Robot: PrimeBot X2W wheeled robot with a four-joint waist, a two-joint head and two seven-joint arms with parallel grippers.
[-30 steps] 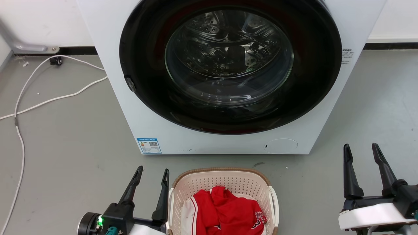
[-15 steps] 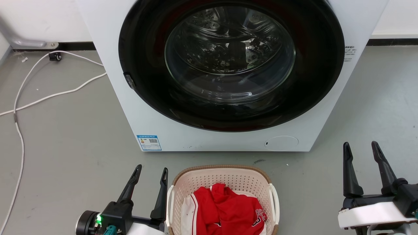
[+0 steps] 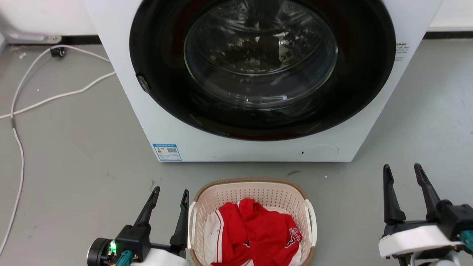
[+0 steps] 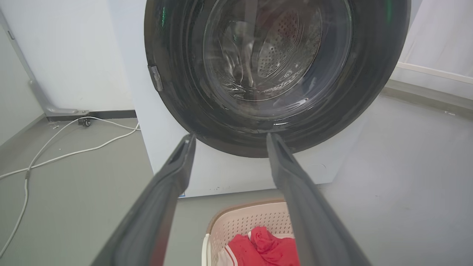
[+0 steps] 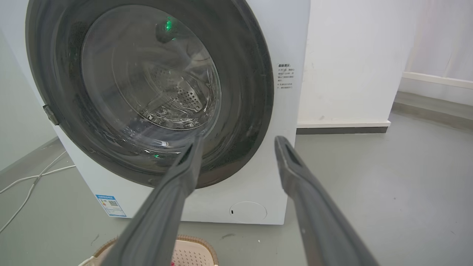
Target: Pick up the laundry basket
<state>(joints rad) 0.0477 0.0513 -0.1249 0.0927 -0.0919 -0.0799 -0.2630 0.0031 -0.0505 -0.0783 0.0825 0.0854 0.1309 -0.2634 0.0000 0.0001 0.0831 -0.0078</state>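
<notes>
1. The washing machine (image 3: pixel 258 74) stands on the grey floor, its round door facing the robot.
2. The laundry basket (image 3: pixel 255 194) sits on the floor just in front of the machine, low in the centre of the head view and between the two arms. Nothing grips it, so I judge the step in hand to be the approach, with the lift not yet begun.
3. The right gripper (image 3: pixel 402 166) has its fingers spread and holds nothing. It is well apart from the basket, so it has the longer way to close in.
4. The left gripper (image 3: pixel 171 190) is likewise spread and empty. It stands just beside the basket's left side; whether its inner finger touches, I cannot tell.
5. A red garment (image 3: pixel 262 232) lies heaped inside the basket, adding little weight by the look of it.
6. The white left handle (image 3: pixel 191 225) and right handle (image 3: pixel 311 221) are the likely holds. Next, each gripper probably has to come in to its handle and clamp, then both rise together so the basket stays level.
</notes>
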